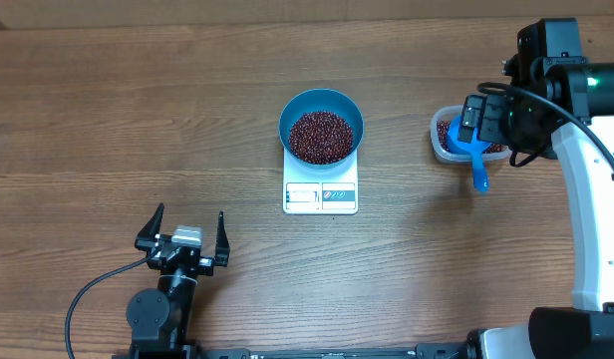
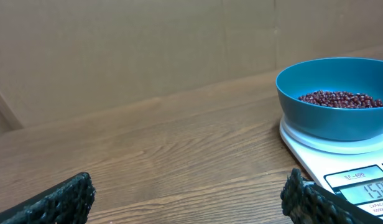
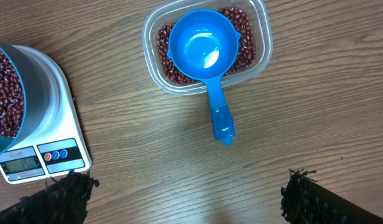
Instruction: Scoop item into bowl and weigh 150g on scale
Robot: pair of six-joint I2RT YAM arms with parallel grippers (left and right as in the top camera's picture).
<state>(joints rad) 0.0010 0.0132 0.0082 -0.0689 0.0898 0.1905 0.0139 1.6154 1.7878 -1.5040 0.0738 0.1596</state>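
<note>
The blue bowl stands on the white scale at the table's centre, with a pile of dark red beans inside. The left wrist view shows the bowl on the scale at the right. My left gripper rests open near the front left, nothing between its fingers. My right gripper hovers open above a clear tub of beans. A blue scoop lies empty in the tub, its handle sticking out over the rim.
The tub with the scoop handle sits to the right of the scale. The right arm's white body runs along the right edge. A cable loops by the left arm's base. A brown wall backs the table.
</note>
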